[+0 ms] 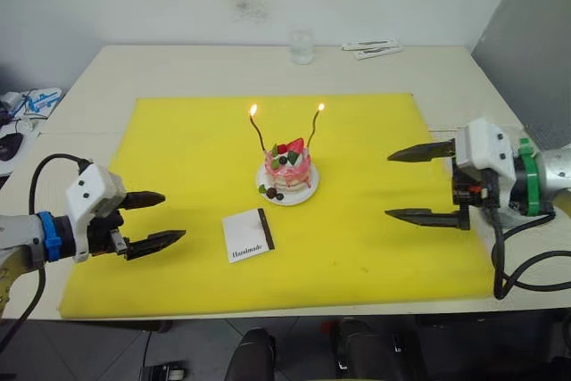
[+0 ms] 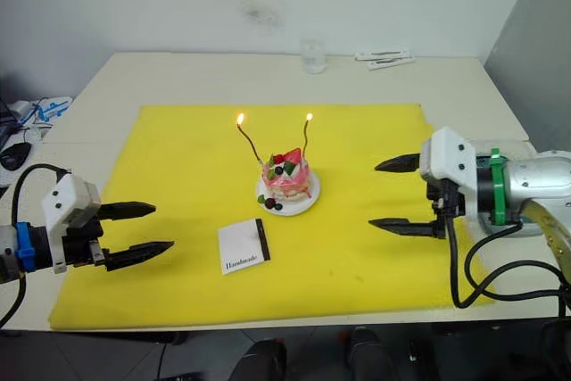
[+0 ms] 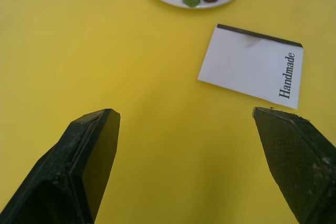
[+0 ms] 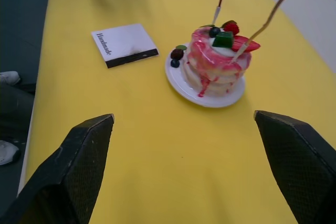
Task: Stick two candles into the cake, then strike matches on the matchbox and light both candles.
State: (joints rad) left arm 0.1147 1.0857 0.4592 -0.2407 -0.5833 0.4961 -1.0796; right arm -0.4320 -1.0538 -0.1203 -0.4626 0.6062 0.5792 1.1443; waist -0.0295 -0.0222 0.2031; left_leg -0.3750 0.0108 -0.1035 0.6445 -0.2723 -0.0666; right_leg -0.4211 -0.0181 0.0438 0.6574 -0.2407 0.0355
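Both thin wavy dark-brown candles (image 1: pixel 259 131) stand in the small round pink-and-white cake (image 1: pixel 288 167) on its white plate, each tip carrying a flame, so the task looks finished. The left hand (image 1: pixel 161 218) and right hand (image 1: pixel 412 185) hover with fingers apart and empty on either side of the cake, the flat white "Handmade" matchbox (image 1: pixel 248 236) lying between the left hand and the cake on the yellow mat (image 1: pixel 178 140). The sound move is to draw both hands away low and wide of the flames, leaving the cake alone
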